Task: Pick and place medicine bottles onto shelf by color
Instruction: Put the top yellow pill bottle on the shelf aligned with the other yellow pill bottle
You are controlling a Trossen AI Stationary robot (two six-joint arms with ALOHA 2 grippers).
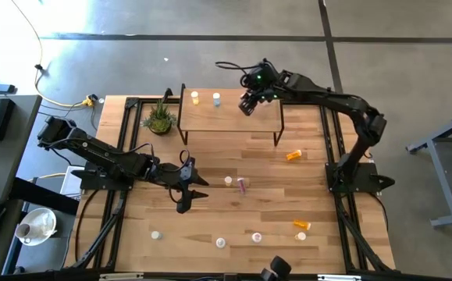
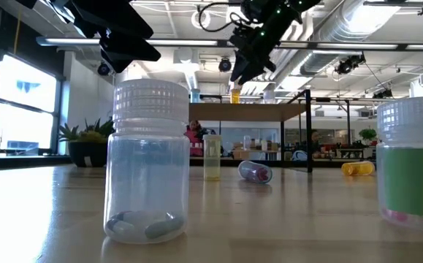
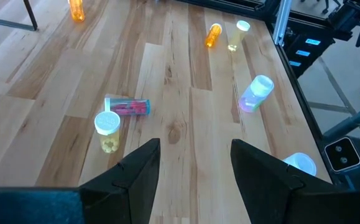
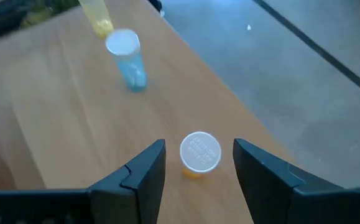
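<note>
The shelf stands at the table's far side. On it a yellow bottle, a pale blue bottle and an orange bottle stand upright on their bases. My right gripper hovers open just above the orange bottle, one finger on each side of its white cap and clear of it. My left gripper hangs open over the table's middle left, with nothing between its fingers. Just beyond it a yellow bottle stands upright and a pinkish bottle lies on its side.
More bottles are scattered over the table: an orange one lying at the right, another orange one and several along the near edge. A potted plant stands left of the shelf. Black frame rails run along the table's sides.
</note>
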